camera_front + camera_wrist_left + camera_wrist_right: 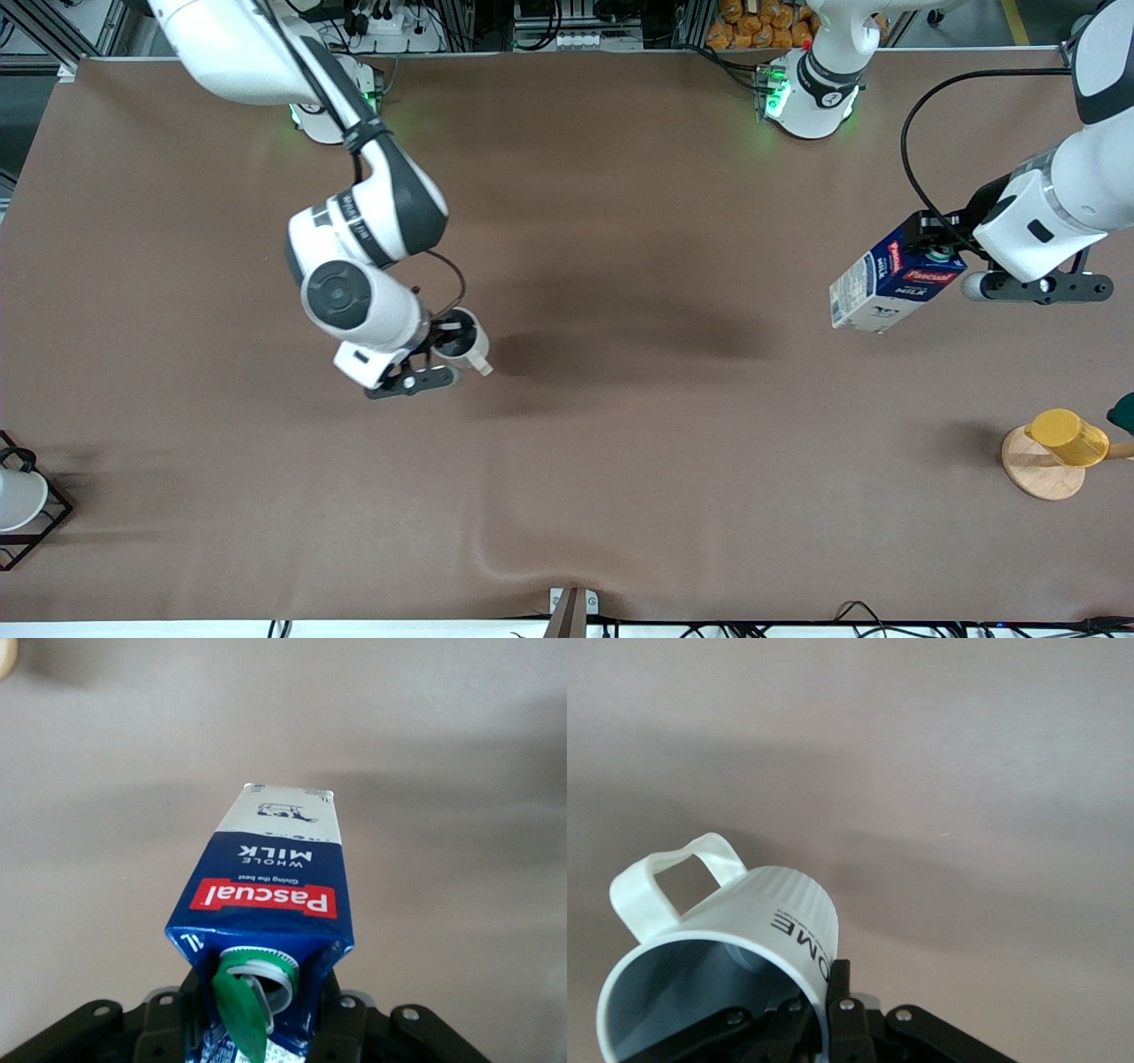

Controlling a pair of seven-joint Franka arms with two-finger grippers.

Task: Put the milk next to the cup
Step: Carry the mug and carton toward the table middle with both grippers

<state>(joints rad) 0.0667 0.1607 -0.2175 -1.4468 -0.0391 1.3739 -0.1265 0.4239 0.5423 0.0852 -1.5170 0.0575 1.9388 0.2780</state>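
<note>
The milk (886, 288) is a dark-blue carton with a red label band and white lower panels. It hangs tilted over the table's left-arm end, its base swung away from the wrist. My left gripper (932, 241) is shut on its gabled top. In the left wrist view the milk (270, 868) sticks out from the left gripper (261, 1014), its green cap flipped open. The cream-white cup (462, 341) is over the table's middle toward the right arm's end, tilted, handle toward the front camera. My right gripper (440, 343) is shut on its rim. In the right wrist view the right gripper (830, 997) pinches the wall of the cup (744, 921), one finger inside.
A yellow cup (1067, 437) lies on a wooden disc (1036, 478) near the front camera at the left arm's end, with a dark green object (1123, 412) beside it. A black wire rack (40, 523) holding a white object (18, 499) stands at the right arm's end. The brown cloth (620, 443) has a wrinkle near its front edge.
</note>
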